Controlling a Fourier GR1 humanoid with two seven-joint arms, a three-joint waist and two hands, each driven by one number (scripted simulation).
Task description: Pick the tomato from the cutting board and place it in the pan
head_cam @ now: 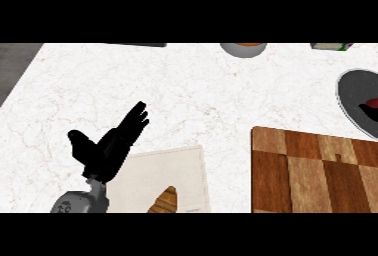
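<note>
1. I see the left robot hand [103,150] resting at lower left, fingers straight and close together, holding nothing.
2. A bit of the right robot hand shows at the right edge.
3. The tomato [371,104] lies inside the pan [347,95] at the right edge.
4. The cutting board [310,170] sits on the white surface [184,90] below the pan.
5. A croissant [165,201] lies on a cloth [162,172].
</note>
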